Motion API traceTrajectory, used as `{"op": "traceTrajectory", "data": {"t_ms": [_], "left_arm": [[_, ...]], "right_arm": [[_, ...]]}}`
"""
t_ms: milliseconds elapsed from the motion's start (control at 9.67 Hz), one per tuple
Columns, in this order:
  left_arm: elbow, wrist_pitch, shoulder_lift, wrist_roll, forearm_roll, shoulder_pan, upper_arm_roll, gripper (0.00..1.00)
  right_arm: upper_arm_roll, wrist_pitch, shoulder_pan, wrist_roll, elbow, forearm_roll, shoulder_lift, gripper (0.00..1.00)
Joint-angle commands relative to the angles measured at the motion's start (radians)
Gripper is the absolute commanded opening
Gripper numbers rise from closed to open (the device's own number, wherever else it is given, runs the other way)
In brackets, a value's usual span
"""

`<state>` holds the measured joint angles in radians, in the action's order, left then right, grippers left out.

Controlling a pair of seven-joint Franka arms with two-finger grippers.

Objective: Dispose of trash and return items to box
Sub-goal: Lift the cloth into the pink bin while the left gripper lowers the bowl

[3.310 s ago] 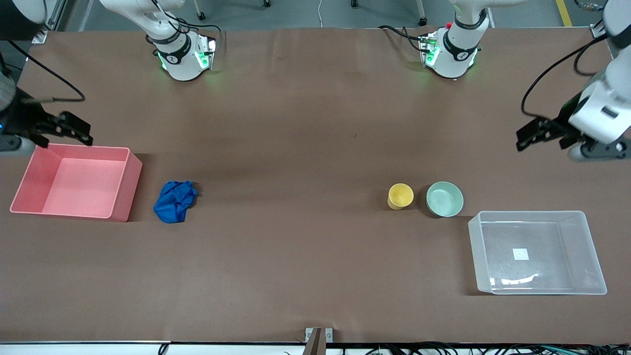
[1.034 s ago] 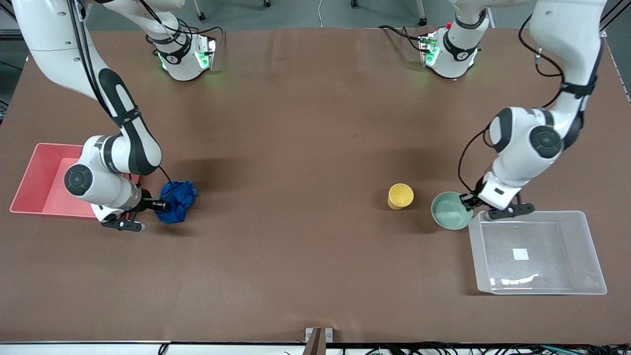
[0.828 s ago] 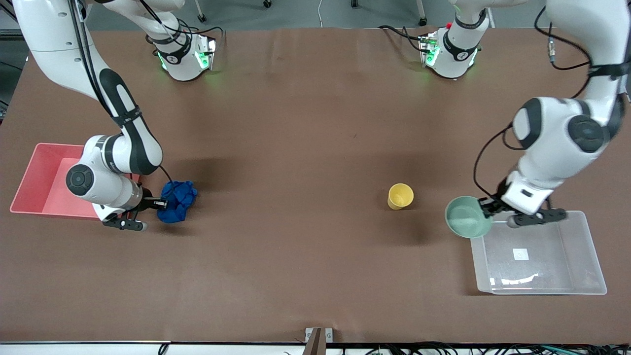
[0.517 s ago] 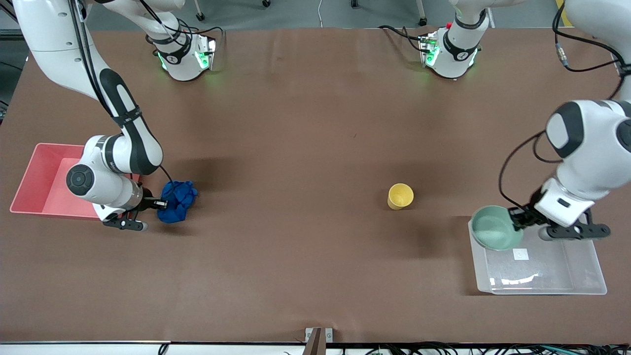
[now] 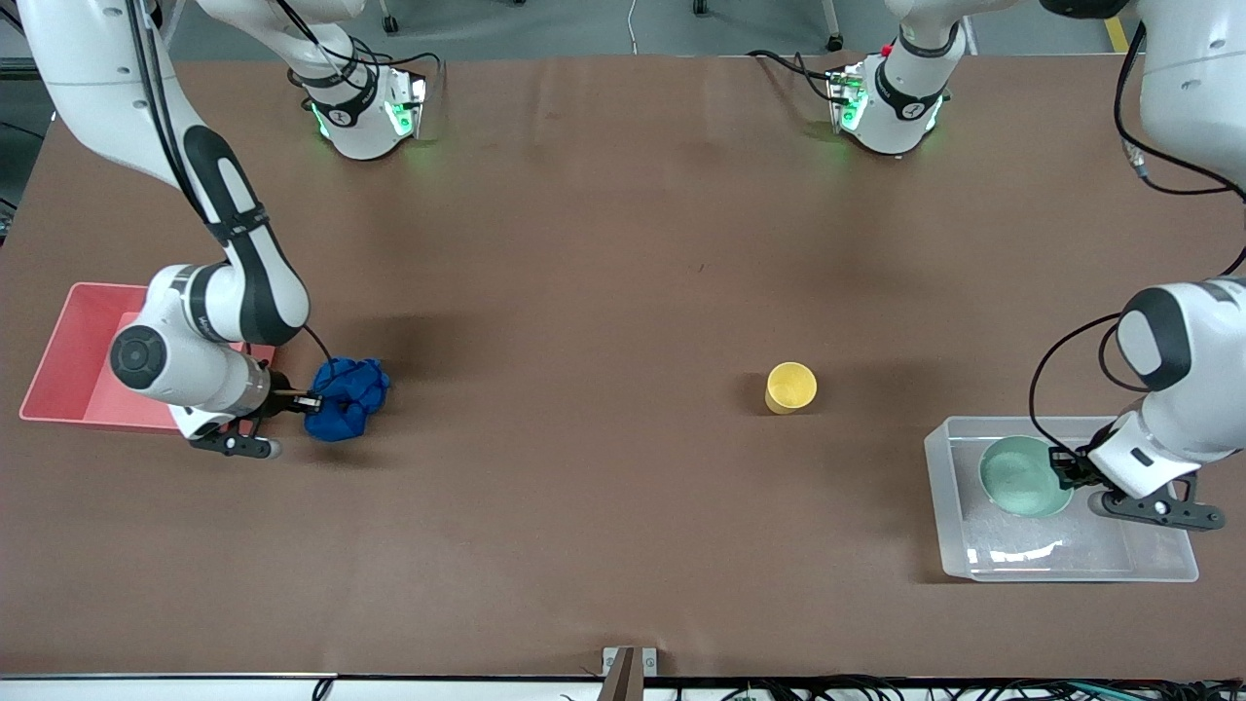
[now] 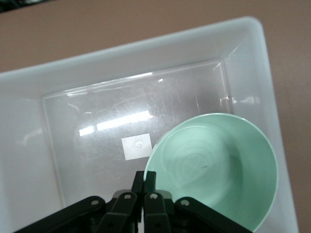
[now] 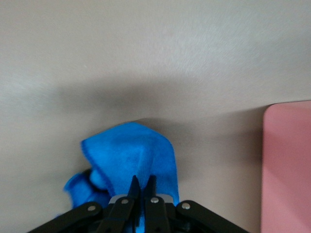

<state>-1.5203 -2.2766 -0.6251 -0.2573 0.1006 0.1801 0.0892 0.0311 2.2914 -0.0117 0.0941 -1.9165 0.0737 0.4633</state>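
Bowl [image 5: 1022,475] now hangs inside the box [image 5: 1158,565], pinched by your left end effector [image 5: 1063,469]; right end effector [image 5: 310,400] just clamped the trash [image 5: 348,397] (cup [image 5: 790,387] remains on the worktop [image 5: 584,292]).

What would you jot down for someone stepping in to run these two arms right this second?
Left gripper: shut on the mint-green bowl, holding it by the rim over the clear plastic tub; not released.
Right gripper: shut on the blue cloth wad, which is on the table beside the pink bin.
Yellow cup: upright on the table, untouched, toward the left arm's end.
Done: nothing finished.
Left: release the bowl in the tub, put the cup in too, drop the wad into the pink bin.
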Motion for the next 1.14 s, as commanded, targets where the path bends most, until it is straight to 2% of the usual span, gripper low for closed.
{"op": "traceTrajectory", "data": {"t_ms": [0, 207, 414, 517, 621, 724, 931, 1034], "left_arm": [[0.023, 0.008, -0.076, -0.019, 0.022, 0.030, 0.004, 0.00], [0.023, 0.002, -0.117, -0.030, 0.019, 0.044, 0.006, 0.00], [0.023, -0.009, -0.146, -0.019, 0.008, 0.044, 0.007, 0.02], [0.026, -0.017, -0.159, -0.020, 0.008, 0.044, 0.007, 0.09], [0.032, -0.024, -0.162, -0.028, 0.010, 0.044, 0.006, 0.44], [0.032, -0.026, -0.148, -0.025, 0.007, 0.053, 0.012, 0.99], [0.031, 0.020, -0.052, -0.016, 0.001, 0.044, 0.029, 1.00], [0.031, 0.087, 0.002, 0.022, -0.002, 0.039, 0.059, 1.00]], "right_arm": [[-0.003, -0.145, 0.030, -0.004, 0.048, 0.003, -0.099, 0.06], [-0.003, -0.257, 0.053, -0.011, 0.114, 0.002, -0.153, 0.05], [-0.003, -0.329, 0.088, -0.080, 0.120, 0.002, -0.231, 0.04], [-0.003, -0.364, 0.120, -0.121, 0.119, 0.002, -0.260, 0.04], [-0.003, -0.386, 0.154, -0.169, 0.114, 0.002, -0.279, 0.04], [-0.005, -0.388, 0.195, -0.225, 0.107, 0.002, -0.287, 0.04], [-0.004, -0.379, 0.261, -0.296, 0.099, 0.002, -0.278, 0.04], [-0.005, -0.368, 0.297, -0.325, 0.097, 0.002, -0.276, 0.04]]}}
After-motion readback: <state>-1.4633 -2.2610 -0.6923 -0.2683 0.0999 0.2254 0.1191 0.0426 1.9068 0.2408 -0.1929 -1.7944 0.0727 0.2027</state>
